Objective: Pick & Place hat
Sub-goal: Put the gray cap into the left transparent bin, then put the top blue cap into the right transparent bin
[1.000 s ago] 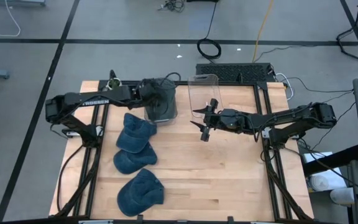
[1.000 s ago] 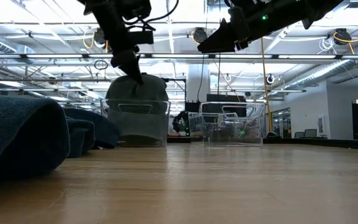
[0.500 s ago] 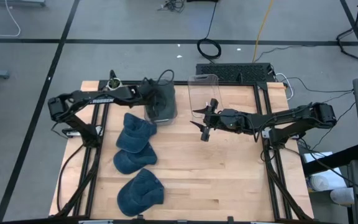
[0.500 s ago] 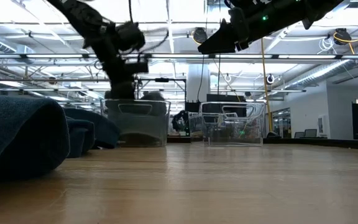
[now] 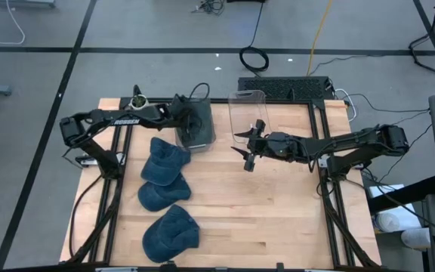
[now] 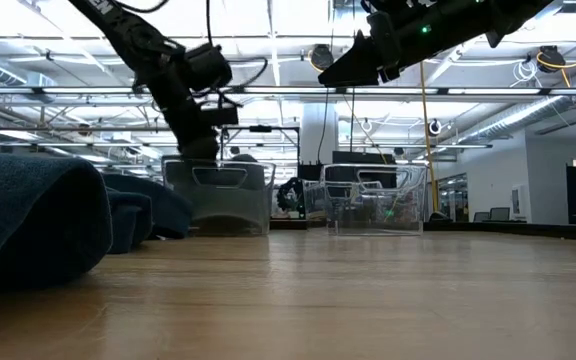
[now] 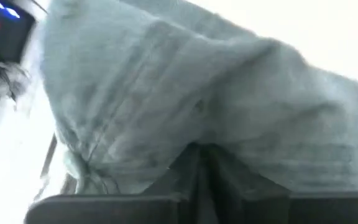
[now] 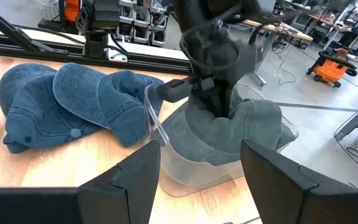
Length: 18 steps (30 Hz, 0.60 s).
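Observation:
A grey hat (image 8: 247, 134) lies inside a clear bin (image 5: 211, 125) at the table's far left. My left gripper (image 8: 211, 93) reaches down into that bin from the left and is shut on the hat's cloth (image 7: 166, 93). In the low view the gripper (image 6: 198, 150) stands at the bin's rim. Three blue hats (image 5: 165, 160) (image 5: 163, 194) (image 5: 171, 231) lie in a row on the wood, nearer than the bin. My right gripper (image 5: 248, 151) hovers open above the table's middle and touches nothing. My left gripper has a fold of the grey hat's top (image 7: 199, 138) pinched between its two fingers. The fingers slant down into the bin from the table's left. The hat sits in the bin, bunched up around the fingers.
A second clear bin (image 5: 248, 112) stands at the far edge, right of the first. The blue hats (image 8: 73, 99) fill the table's left half. Bare wood (image 5: 278, 211) spreads over the right and near parts.
My left gripper has gone down into the bin with the grey hat. The hat bulged above the bin's rim a second ago and now lies down inside it.

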Each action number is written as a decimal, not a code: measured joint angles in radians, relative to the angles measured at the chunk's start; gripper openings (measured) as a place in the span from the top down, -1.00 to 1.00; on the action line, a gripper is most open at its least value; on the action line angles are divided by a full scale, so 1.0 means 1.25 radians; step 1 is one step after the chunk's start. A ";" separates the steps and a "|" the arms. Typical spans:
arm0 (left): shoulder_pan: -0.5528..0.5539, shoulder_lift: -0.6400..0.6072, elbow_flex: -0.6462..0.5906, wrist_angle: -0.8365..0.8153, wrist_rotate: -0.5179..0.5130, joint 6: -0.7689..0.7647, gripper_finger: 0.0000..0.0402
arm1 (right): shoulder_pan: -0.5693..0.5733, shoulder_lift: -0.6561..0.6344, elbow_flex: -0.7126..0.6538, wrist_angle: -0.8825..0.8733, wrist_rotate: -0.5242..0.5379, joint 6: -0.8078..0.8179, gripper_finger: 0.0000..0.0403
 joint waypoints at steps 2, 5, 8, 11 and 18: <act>-0.009 -0.023 0.000 0.007 -0.003 0.000 0.74 | -0.001 0.000 0.000 0.000 0.000 0.000 -0.04; -0.023 -0.069 0.001 0.020 -0.005 -0.002 0.69 | -0.004 0.000 0.000 0.000 0.001 0.000 -0.04; -0.033 -0.116 -0.001 0.010 -0.009 -0.002 0.67 | -0.006 0.000 0.000 0.001 0.001 0.000 -0.04; -0.046 -0.155 0.002 0.036 -0.009 -0.002 0.68 | -0.007 0.000 0.000 0.000 0.001 0.000 -0.04; -0.059 -0.232 0.000 0.065 -0.006 -0.003 0.74 | -0.011 0.000 0.000 0.005 0.002 0.000 -0.04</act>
